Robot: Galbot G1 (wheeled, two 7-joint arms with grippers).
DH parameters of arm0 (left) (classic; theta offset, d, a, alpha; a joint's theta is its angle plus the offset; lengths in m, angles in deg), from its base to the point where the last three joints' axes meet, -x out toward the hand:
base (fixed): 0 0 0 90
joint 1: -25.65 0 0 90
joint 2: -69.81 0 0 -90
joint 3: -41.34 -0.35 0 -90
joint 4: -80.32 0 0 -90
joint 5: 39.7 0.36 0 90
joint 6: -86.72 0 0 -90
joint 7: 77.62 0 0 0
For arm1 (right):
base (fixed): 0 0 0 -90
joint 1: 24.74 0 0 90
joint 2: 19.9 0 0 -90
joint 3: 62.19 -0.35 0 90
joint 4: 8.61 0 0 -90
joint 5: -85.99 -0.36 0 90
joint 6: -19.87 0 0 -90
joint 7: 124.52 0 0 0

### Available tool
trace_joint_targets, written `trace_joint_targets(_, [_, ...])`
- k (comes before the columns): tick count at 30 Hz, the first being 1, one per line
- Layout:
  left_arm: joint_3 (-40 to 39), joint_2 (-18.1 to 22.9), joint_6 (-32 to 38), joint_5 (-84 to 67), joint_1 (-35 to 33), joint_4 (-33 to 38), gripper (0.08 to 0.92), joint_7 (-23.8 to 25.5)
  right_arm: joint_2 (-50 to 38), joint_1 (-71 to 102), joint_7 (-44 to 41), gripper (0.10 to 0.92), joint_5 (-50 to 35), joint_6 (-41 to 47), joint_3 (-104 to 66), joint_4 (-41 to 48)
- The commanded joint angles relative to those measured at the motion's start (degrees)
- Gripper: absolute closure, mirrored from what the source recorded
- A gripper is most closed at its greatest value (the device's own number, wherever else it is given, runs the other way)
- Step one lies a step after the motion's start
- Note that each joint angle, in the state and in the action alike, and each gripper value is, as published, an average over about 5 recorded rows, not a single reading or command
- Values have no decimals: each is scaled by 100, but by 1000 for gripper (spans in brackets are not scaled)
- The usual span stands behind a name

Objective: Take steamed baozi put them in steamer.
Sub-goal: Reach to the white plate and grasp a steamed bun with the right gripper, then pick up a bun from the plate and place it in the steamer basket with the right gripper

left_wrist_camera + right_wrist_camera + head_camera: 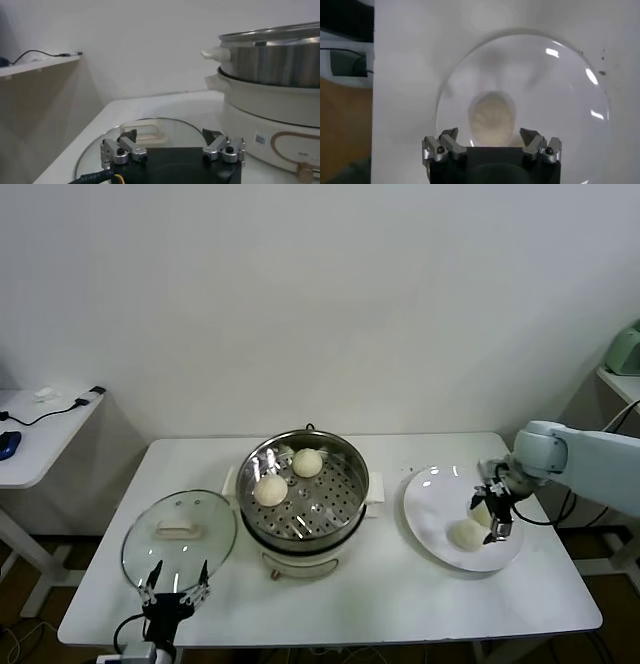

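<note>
At the near edge of the white table [400, 594], the left gripper [174, 584] waits low, with its two fingers spread wide and nothing between them. Just past it lies the round glass lid [180, 536] with a white handle, flat on the table; in the left wrist view the lid [165, 135] sits right in front of the fingers. A bit farther back, in the middle of the table, stands the shiny steamer [304, 496] on its white base. Two baozi are inside it on the tray with holes, one [270, 490] on the left side and one [307, 463] toward the back. On the right side of the table is the flat white plate [430, 514]. The right gripper [492, 506] hangs over the plate, pointing down, fingers wide apart and holding nothing. One baozi [466, 533] lies on the plate just below it, and a second one [481, 512] is partly hidden behind the fingers. In the right wrist view a baozi [492, 118] sits under the open fingers.
</note>
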Motion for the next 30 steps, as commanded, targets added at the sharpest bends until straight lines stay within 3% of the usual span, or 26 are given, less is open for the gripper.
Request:
trace_joint_targets(1, [-6,-9,1,-9,20,-38,177,2,211,848,264,202,328,208,-635,320])
trace_joint_targets(12, [-21,-15,1,-13,56,-75,177,4,371,989,324,220,332,312,-762,513])
trace_joint_targets(23, [-30,-14,-4,-7,13,-16,177,4,219,552,122,431,245,316,-518,209])
trace_joint_targets(30, [-43,-10,-7,10,-25,45,177,3,414,-1134,-328,448,-180,-37,288,-34])
